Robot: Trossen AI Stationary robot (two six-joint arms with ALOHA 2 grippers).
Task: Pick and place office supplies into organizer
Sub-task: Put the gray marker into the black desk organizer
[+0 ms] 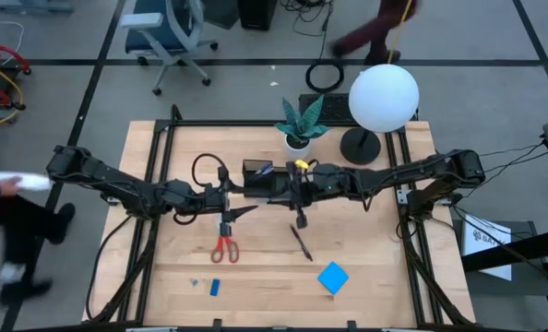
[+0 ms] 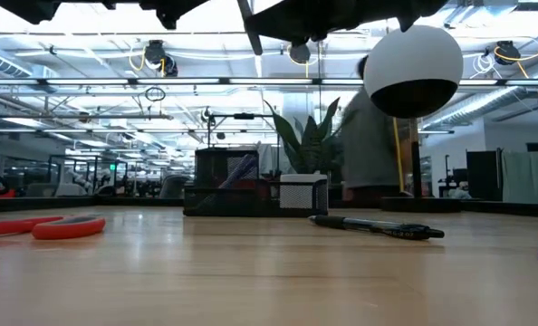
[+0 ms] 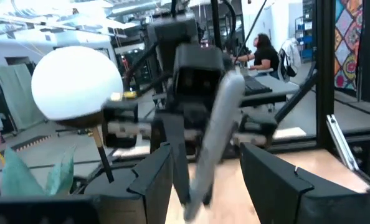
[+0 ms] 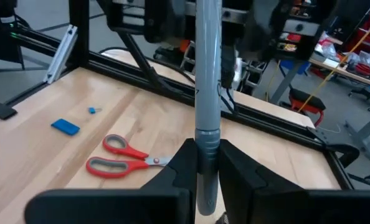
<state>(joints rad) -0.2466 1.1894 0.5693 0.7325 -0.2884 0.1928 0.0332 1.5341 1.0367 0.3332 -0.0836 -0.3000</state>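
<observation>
right gripper (image 4: 203,165) pinching a grey pen (image 4: 208,81) upright above table centre, just near of the organizer (image 1: 260,177). left gripper (image 3: 203,180) spread, empty, facing it close by. scissors (image 1: 224,247), black pen (image 1: 301,243), blue pad (image 1: 333,278) and eraser (image 1: 215,287) lie on the table nearer.

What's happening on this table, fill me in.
The right pincer is shut on a grey pen, holding it in the air over the middle of the table, close to the black organizer. The left pincer faces it with its fingers apart, holding nothing. On the wood lie the red-handled scissors, a black pen, the blue square pad and a small blue eraser-like piece, none of them in the organizer yet.
</observation>
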